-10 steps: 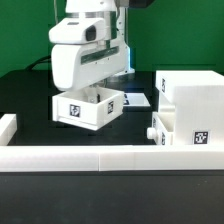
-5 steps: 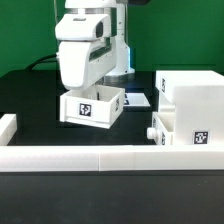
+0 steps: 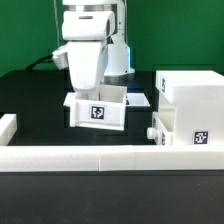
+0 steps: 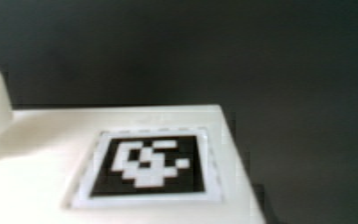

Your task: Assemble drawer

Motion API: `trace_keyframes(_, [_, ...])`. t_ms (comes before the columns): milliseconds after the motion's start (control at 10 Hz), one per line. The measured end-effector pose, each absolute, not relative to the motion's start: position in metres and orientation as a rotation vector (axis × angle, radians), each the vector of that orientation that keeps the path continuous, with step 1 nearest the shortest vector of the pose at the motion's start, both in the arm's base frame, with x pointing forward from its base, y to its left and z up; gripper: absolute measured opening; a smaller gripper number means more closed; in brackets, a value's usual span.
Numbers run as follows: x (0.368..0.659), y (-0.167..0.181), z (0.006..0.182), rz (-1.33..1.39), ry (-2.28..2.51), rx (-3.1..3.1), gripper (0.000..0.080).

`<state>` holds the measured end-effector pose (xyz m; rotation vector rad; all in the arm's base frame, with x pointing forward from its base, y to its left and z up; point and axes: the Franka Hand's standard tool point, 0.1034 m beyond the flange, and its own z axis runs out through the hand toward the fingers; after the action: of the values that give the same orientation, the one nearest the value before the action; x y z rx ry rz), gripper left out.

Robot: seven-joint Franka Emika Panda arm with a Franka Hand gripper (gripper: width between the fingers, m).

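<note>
My gripper (image 3: pixel 88 90) reaches down into a small white open-top tray (image 3: pixel 97 110) with a square tag on its front, and is shut on its wall. The fingertips are hidden inside the tray. The tray sits left of the tall white box shell (image 3: pixel 192 100) in the exterior view, with a gap between them. A smaller white part with knobs (image 3: pixel 157 128), possibly the second tray, sits at the shell's left side. The wrist view shows only a tagged white tray surface (image 4: pixel 149 165), blurred, against the black table; the fingers do not show there.
A low white border block (image 3: pixel 100 160) runs along the front and another (image 3: pixel 8 128) stands at the exterior view's left. The marker board (image 3: pixel 138 100) lies flat behind the tray. The arm's white base (image 3: pixel 118 55) stands at the back.
The gripper and the tray it holds have turned, staying about as far from the box shell. The tray has turned so its tagged face looks more squarely forward.
</note>
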<state>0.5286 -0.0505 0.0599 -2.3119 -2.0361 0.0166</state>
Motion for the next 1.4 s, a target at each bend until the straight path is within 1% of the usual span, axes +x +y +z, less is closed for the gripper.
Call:
trace_keyframes(100, [0.534, -0.050, 0.061, 0.010, -2.041, -2.312, 0.0041])
trace_keyframes(500, [0.529, -0.056, 0.056, 0.015, -2.031, -2.307, 0.0041])
trace_keyframes(600, [0.530, -0.051, 0.055, 0.018, -2.040, -2.296, 0.0041])
trace_keyframes(700, [0.535, -0.044, 0.056, 0.008, -2.054, -2.284, 0.0041])
trace_keyframes(900, [0.547, -0.051, 0.057, -0.065, -2.062, -2.219, 0.0041])
trace_keyframes(1000, [0.553, -0.048, 0.059, -0.075, -2.072, -2.215, 0.0041])
trace_keyframes(1400, [0.552, -0.048, 0.058, -0.074, -2.071, -2.214, 0.0041])
